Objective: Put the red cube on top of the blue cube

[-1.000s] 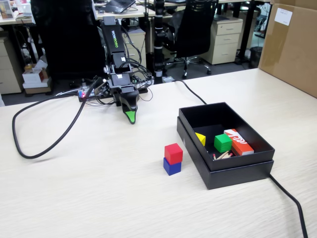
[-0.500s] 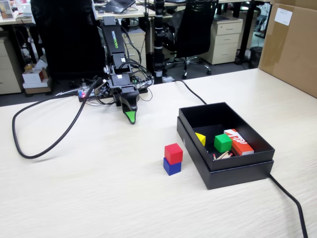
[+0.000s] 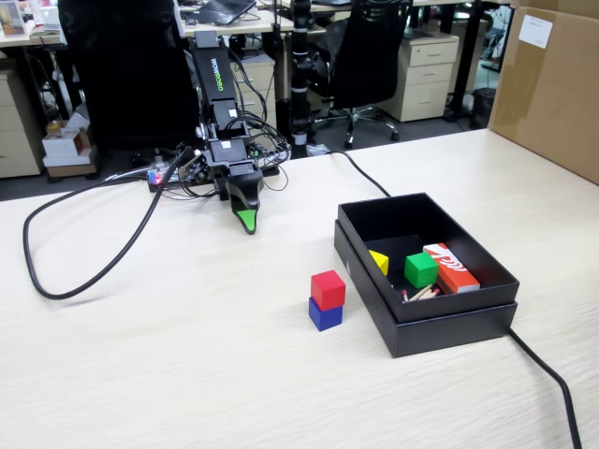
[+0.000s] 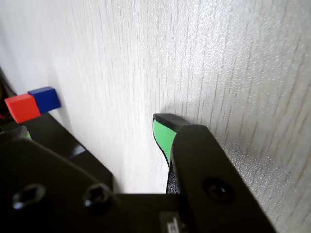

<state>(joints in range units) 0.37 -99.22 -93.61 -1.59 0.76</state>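
The red cube (image 3: pixel 328 289) sits squarely on top of the blue cube (image 3: pixel 325 314) in the middle of the table, just left of a black box. The wrist view shows the same stack far off at its left edge, red cube (image 4: pixel 22 108) against blue cube (image 4: pixel 44 98). My gripper (image 3: pixel 247 223) rests tip-down on the table near the arm's base, well behind and left of the stack, touching nothing. Only one green-padded tip (image 4: pixel 163 127) shows, with the black jaw overlapping it, so its opening is unreadable.
The open black box (image 3: pixel 426 318) right of the stack holds a green cube (image 3: pixel 421 269), a yellow piece (image 3: pixel 378 262) and a red-and-white carton (image 3: pixel 451 267). A black cable (image 3: pixel 84 271) loops at the left; another runs past the box. A cardboard box (image 3: pixel 552 84) stands far right.
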